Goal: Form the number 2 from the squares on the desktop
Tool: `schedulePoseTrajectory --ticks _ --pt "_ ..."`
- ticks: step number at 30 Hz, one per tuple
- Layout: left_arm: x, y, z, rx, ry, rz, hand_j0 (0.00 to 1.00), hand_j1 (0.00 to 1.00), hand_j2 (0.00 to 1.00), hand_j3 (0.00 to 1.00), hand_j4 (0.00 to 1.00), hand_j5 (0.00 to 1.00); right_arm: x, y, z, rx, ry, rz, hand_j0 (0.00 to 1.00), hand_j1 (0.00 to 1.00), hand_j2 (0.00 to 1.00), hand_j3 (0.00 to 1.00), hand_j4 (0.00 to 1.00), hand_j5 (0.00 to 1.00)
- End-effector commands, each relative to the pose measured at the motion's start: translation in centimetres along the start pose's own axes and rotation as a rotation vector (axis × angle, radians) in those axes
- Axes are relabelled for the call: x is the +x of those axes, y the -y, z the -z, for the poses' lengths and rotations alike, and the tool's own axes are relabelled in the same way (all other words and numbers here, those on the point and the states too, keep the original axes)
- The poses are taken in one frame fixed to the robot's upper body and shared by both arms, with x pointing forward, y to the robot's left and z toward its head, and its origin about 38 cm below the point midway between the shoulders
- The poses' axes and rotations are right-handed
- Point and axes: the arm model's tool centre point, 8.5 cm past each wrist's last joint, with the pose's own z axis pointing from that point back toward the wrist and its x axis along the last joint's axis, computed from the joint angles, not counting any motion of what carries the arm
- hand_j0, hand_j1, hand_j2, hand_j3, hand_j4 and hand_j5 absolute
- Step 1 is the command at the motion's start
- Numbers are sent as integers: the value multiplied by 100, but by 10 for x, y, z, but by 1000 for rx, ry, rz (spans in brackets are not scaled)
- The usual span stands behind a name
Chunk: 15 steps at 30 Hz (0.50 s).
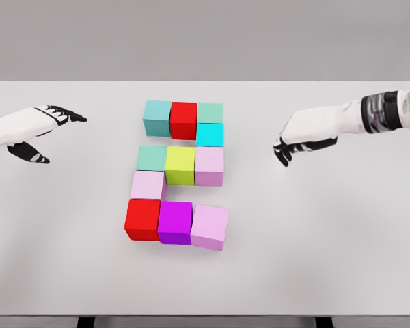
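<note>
Several coloured cubes stand together mid-table in the shape of a 2. The top row is a teal cube [157,117], a red cube [183,120] and a green cube [210,112], with a cyan cube [210,134] below the green one. The middle row holds a mint cube [152,158], a yellow-green cube [180,165] and a lilac cube [210,166]. A pale pink cube [148,184] sits under the mint one. The bottom row is a red cube [143,219], a magenta cube [175,222] and a lilac cube [210,227], slightly turned. My left hand [44,133] hovers open at the far left. My right hand [290,143] hangs curled to the right of the cubes, fingers pointing down.
The white table [328,239] spans the view, with its far edge near the top and its front edge at the bottom. Both forearms reach in from the sides above the tabletop.
</note>
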Motion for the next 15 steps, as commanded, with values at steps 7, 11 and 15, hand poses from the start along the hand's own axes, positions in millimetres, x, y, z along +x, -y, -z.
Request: schedulePoseTrajectory --ticks 7,11,15 --pt "0 0 0 5 0 -6 100 100 100 100 100 100 -4 1 -3 -9 -13 9 67 67 67 67 67 67" --pt "0 1 -1 3 0 -10 100 100 100 100 100 100 -13 -7 -17 0 -52 28 100 100 100 100 100 100" --pt "0 2 -1 2 0 -10 100 100 100 100 100 100 -18 -9 -30 -7 -80 34 100 100 100 100 100 100"
